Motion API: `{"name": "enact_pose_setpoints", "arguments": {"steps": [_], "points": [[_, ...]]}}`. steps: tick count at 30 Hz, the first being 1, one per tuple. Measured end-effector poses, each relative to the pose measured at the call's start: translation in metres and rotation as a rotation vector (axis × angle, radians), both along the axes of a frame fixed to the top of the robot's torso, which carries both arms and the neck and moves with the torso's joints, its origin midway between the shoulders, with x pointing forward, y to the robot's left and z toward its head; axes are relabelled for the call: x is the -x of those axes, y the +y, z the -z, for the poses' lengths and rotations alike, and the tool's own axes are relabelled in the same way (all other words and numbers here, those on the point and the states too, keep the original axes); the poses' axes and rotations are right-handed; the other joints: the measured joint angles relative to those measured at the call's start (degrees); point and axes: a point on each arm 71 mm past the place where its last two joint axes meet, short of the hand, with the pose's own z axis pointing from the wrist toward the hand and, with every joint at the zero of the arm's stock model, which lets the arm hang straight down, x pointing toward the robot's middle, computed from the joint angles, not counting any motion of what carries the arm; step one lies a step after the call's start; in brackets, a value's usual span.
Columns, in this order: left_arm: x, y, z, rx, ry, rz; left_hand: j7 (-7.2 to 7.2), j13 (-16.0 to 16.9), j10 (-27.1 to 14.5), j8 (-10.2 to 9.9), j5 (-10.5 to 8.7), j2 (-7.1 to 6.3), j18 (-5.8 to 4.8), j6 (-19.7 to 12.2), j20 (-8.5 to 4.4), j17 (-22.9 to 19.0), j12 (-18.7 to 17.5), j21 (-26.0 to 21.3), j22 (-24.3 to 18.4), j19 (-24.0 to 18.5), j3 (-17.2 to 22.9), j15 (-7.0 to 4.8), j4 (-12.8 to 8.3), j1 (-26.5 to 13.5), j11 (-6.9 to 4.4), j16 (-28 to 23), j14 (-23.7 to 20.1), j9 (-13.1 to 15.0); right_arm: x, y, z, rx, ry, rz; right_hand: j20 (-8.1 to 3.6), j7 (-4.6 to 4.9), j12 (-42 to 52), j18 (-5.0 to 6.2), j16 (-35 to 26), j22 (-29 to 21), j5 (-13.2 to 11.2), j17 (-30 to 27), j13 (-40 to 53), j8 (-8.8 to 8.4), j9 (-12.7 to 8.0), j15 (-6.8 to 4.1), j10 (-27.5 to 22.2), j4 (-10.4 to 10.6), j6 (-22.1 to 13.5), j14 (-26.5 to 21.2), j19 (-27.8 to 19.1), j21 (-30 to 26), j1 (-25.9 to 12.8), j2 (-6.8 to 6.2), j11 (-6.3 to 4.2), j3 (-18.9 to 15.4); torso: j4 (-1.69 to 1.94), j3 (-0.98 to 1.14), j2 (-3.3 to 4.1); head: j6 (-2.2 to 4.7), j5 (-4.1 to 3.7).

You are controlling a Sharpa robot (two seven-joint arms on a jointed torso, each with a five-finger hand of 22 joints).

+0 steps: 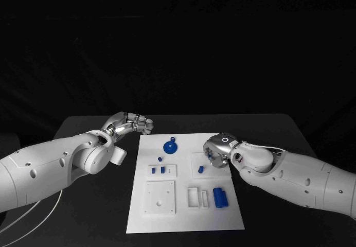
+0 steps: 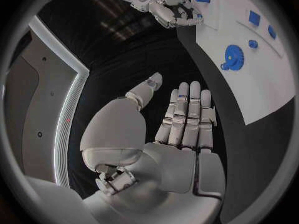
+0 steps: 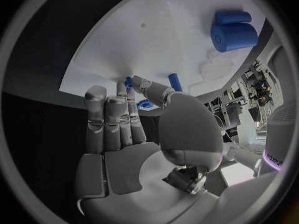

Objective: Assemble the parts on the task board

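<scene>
The white task board (image 1: 185,216) lies in the middle of the black table. On it are a blue gear (image 1: 171,147), two short blue pegs (image 1: 158,169) side by side, a single peg (image 1: 200,168) and a thick blue cylinder (image 1: 219,197). My right hand (image 1: 217,149) hovers over the board's right part, just behind the single peg, with fingers curled around a small blue piece (image 3: 124,124). My left hand (image 1: 130,124) is off the board, past its far left corner. Its fingers are straight, the thumb is apart, and the palm is empty (image 2: 181,119).
White raised blocks sit on the board's near half: a square plate with holes (image 1: 160,197) and a slotted holder (image 1: 197,197) beside the cylinder. Bare black table (image 1: 282,128) surrounds the board on all sides.
</scene>
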Motion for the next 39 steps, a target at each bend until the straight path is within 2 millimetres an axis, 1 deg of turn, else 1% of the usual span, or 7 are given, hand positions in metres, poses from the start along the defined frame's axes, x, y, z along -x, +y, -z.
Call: {"name": "enact_pose_setpoints", "arguments": {"steps": [3,7,16,24,25,32,39], "points": [[0.0002,-0.0005,-0.0001,0.001,0.0,0.001,0.0,0.0,0.0,0.0,0.0,0.0,0.0,0.0,0.0,0.1,0.0,0.0,0.0,0.0,0.0,0.0,0.0,0.0,0.0,-0.2,0.0,0.0,0.0005,0.0015,0.0006,0.01,-0.01,-0.002,-0.01,-0.14,0.0,0.0,0.0,0.0,0.0,0.0,0.3,0.26,0.0,-0.39,0.3,0.0,0.2,0.0,0.0,0.2,0.2,-0.21,-0.21,0.3,0.0,-0.01,0.0,-0.01,-0.07],[0.0005,-0.001,-0.0001,0.001,0.0,0.003,0.0,0.0,0.0,0.0,0.0,0.0,0.0,0.0,0.0,0.1,0.0,-0.1,0.0,0.0,0.0,0.0,0.0,0.0,0.0,-0.2,0.0,-0.1,0.001,0.0027,0.0015,0.023,-0.021,-0.003,-0.1,-0.25,0.0,-0.01,0.0,0.0,0.0,0.0,0.4,0.27,0.0,-0.4,0.6,0.0,0.7,0.0,-0.1,0.4,0.3,-0.29,-0.5,0.8,0.02,-0.04,-0.02,-0.07,-0.18],[0.0007,-0.0012,-0.0002,0.002,0.0,0.003,0.01,0.0,0.0,0.0,0.0,0.0,-0.01,0.0,0.0,0.1,0.0,-0.2,0.1,0.0,0.0,0.0,0.0,0.0,0.0,-0.2,0.0,0.0,0.0025,0.0047,0.0023,0.037,-0.04,-0.004,-0.11,-0.63,0.0,-0.04,0.0,0.0,0.0,-0.1,0.6,0.27,0.0,-0.41,0.7,0.2,1.1,0.0,-0.1,0.4,0.4,-0.44,-0.42,0.9,0.03,-0.09,-0.02,-0.1,-0.24],[0.0002,0.0001,-0.0001,0.001,0.0,0.0,0.01,0.0,0.0,0.0,0.0,0.0,-0.01,0.0,0.0,0.2,0.0,-0.2,0.1,0.0,0.0,-0.01,0.0,0.0,0.0,-0.2,0.0,0.0,0.0038,0.0059,0.003,0.033,-0.06,0.001,-0.2,-0.47,-0.2,-0.47,0.0,0.0,0.0,-0.1,0.6,0.33,0.0,-0.8,0.7,0.3,1.3,0.0,-0.2,0.7,0.4,-0.45,-0.42,1.3,0.06,-0.08,0.01,-0.12,-0.18],[0.0001,0.0003,-0.0001,0.001,0.0,0.0,0.01,0.0,0.0,0.0,0.0,0.0,-0.01,0.0,0.0,0.2,0.0,-0.2,0.1,0.0,0.0,-0.01,0.0,0.0,0.0,-0.2,0.0,0.0,0.0039,0.0059,0.0031,0.032,-0.062,0.001,-0.2,-0.66,-0.2,-0.47,0.0,0.0,0.0,-0.1,0.7,0.39,0.0,-0.8,0.9,0.5,1.5,0.0,-0.2,0.7,0.4,-1.07,-0.53,1.6,0.06,-0.08,0.01,-0.11,-0.16],[-0.0007,0.0017,0.0,-0.001,-0.001,-0.005,0.02,0.0,0.0,0.0,0.0,0.0,-0.01,0.0,0.0,0.2,0.0,-0.2,0.1,0.0,0.0,-0.01,0.0,0.0,0.01,-0.2,0.0,0.0,0.0054,0.0056,0.0026,0.028,-0.07,0.005,-0.43,-0.67,-0.3,-0.55,0.0,0.0,0.0,-0.2,0.7,0.42,0.0,-0.81,1.0,0.7,1.5,0.0,0.0,0.7,0.3,-1.12,-0.61,1.8,0.07,-0.03,0.02,-0.06,-0.05],[-0.001,0.0025,0.0001,-0.002,-0.001,-0.007,-0.16,-0.1,0.0,0.0,0.0,0.0,-0.01,-0.2,0.0,0.2,0.0,-0.2,0.1,0.0,0.0,-0.01,0.0,0.0,0.01,-0.2,0.0,0.0,0.0062,0.0039,-0.0057,0.01,-0.083,0.007,-0.51,-0.66,-0.3,-0.63,0.0,0.0,0.0,-0.2,0.8,0.37,-0.1,-0.89,1.0,1.0,1.9,0.1,-0.1,0.7,0.6,-1.36,-0.57,2.0,0.03,-0.01,0.02,-0.05,0.05]]}}
